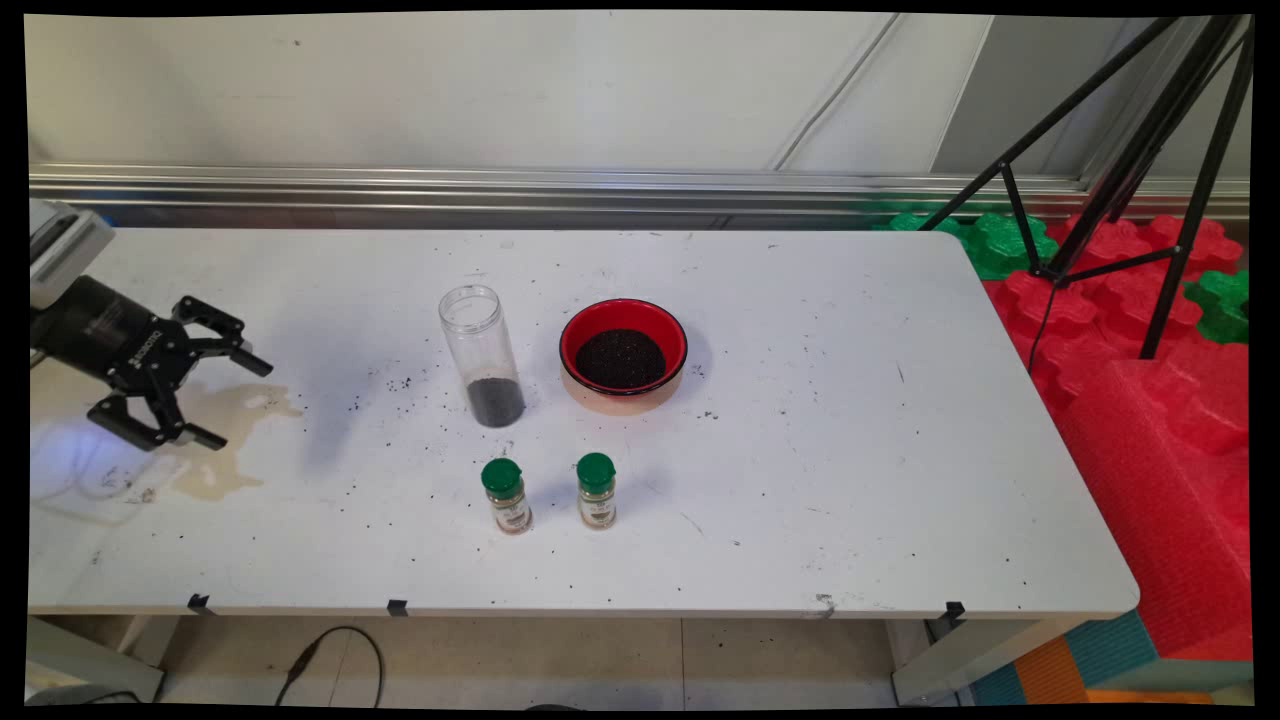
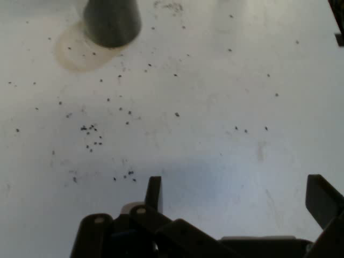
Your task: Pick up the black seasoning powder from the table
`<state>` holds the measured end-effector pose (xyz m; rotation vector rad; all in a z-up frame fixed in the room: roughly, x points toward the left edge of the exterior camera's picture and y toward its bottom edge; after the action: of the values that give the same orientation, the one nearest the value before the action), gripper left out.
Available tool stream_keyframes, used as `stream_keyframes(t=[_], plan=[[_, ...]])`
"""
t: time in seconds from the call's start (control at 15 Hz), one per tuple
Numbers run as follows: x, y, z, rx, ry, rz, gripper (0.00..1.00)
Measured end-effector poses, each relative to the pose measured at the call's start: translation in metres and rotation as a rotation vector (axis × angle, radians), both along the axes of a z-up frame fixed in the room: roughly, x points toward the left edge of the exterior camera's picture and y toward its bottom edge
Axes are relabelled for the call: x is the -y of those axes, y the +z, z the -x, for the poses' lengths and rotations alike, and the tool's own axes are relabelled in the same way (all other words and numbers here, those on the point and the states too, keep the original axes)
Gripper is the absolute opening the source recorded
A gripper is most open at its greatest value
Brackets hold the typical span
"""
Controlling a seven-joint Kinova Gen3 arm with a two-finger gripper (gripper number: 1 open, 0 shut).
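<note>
At table's left edge, gripper point(image 1: 215, 395) hovers empty, fingers spread, well apart from jar point(image 1: 481, 356); approach level, avoid tipping it.

The white table point(image 1: 850, 480) carries a clear jar point(image 1: 482, 356), a red bowl point(image 1: 623, 354), two green-capped spice bottles point(image 1: 507, 495), scattered black grains point(image 2: 91, 134) and a yellowish shadow point(image 1: 225, 440).

Clear plastic jar point(image 1: 481, 355), glossy red bowl point(image 1: 623, 355), matt white scuffed table point(image 1: 850, 450)
</note>
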<state>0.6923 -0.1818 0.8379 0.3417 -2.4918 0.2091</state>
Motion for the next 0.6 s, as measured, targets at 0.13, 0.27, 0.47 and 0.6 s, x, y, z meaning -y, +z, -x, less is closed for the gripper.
stream_keyframes(t=[0.13,0.27,0.47,0.6], plan=[[0.004,0.002,0.005,-0.012,0.035,-0.009,1.00],[0.009,0.004,0.010,-0.025,0.071,-0.017,1.00],[0.020,0.006,0.021,-0.047,0.123,-0.026,1.00],[0.029,0.007,0.028,-0.062,0.151,-0.028,1.00]])
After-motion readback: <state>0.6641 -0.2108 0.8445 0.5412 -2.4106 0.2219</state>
